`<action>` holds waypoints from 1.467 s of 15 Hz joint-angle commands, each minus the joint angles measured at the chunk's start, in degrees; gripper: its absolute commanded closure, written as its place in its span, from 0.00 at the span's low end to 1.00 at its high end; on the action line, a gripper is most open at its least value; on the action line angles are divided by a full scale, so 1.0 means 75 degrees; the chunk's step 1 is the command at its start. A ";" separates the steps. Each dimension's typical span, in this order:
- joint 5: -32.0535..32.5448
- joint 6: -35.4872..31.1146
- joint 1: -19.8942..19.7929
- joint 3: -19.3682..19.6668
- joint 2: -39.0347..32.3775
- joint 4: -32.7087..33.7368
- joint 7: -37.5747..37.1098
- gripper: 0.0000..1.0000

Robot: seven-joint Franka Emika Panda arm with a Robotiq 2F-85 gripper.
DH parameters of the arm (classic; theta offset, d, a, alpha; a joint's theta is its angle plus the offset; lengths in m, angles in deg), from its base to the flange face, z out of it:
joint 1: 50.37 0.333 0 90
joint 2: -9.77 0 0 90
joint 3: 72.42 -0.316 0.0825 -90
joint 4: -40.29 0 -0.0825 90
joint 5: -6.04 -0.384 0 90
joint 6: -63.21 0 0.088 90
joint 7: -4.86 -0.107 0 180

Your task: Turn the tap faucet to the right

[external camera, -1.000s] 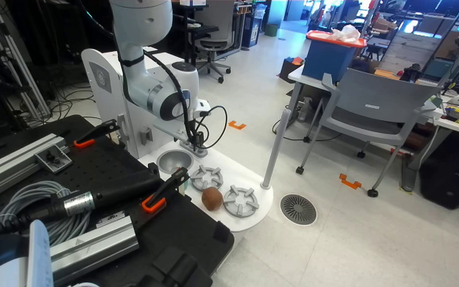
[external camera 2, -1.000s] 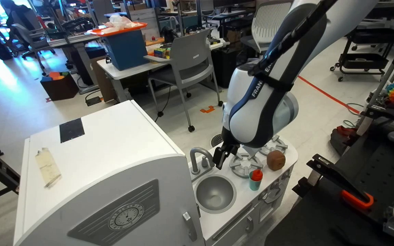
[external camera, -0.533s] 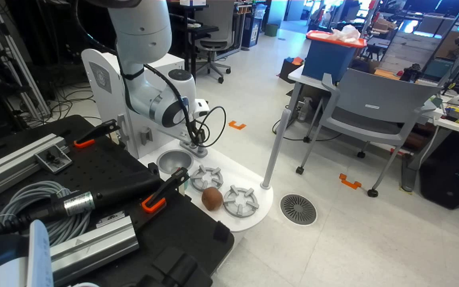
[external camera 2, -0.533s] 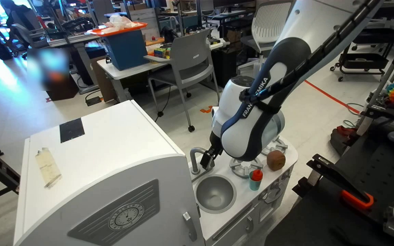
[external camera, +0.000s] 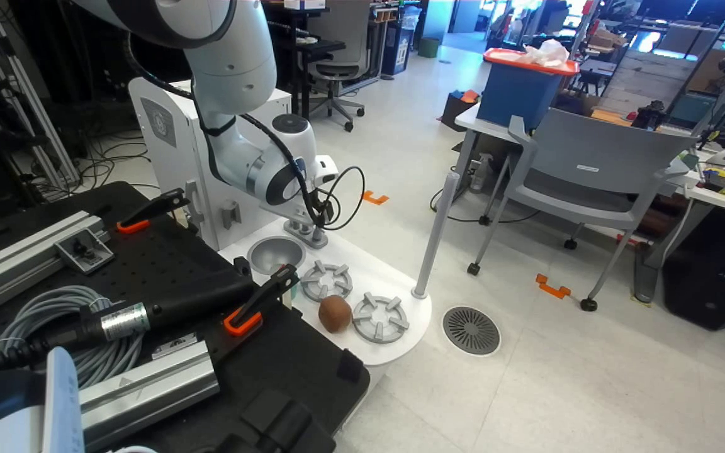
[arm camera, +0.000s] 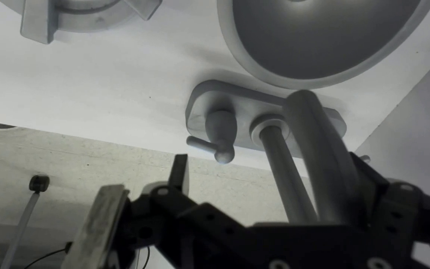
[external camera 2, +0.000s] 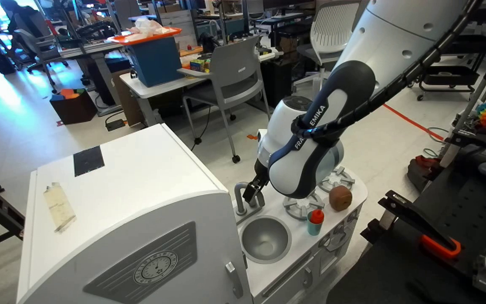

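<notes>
Wrist view: one gripper [arm camera: 267, 155] with two black fingers [arm camera: 178, 170] set wide apart. Between them in this view stands one grey tap faucet [arm camera: 277, 149], its arched spout [arm camera: 319, 149] close beside one finger; whether they touch cannot be told. One handle [arm camera: 221, 130] with a short lever shows on its base, just beside one round grey basin [arm camera: 312, 41].

In an exterior view, one white robot arm [external camera: 236, 126] reaches down and partly hides the tap. One white countertop [external camera: 367, 272] bears the basin, two burner grates [external camera: 380, 319], one brown roundish object [external camera: 335, 313] and one grey post [external camera: 436, 239]. Two black-and-orange clamps [external camera: 265, 299] sit along one black table's [external camera: 268, 371] edge.

In an exterior view, one teal cup [external camera 2: 314, 227] with one red item [external camera 2: 317, 216] at its rim stands near the basin. The tap stands at the basin's far side, beside one white cabinet [external camera 2: 137, 173]; the gripper overlaps its spout, the jaw gap unclear here.
</notes>
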 commanded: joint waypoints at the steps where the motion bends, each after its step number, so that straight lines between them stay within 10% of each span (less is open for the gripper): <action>1: 0.0126 0.0020 0.0048 0.0133 -0.0097 0.0226 -0.0057 0.00; 8: -0.0006 0.0292 -0.0566 0.0247 0.0718 -0.0477 0.0053 0.00; 12: -0.0122 0.0454 -0.0803 0.0623 0.0506 0.0657 -0.0279 0.00; 19: -0.0722 0.2255 -0.0026 0.2740 0.1436 0.0743 -0.2581 0.00; 22: -0.0514 0.1919 -0.0444 0.2170 0.0983 0.1241 -0.2008 0.00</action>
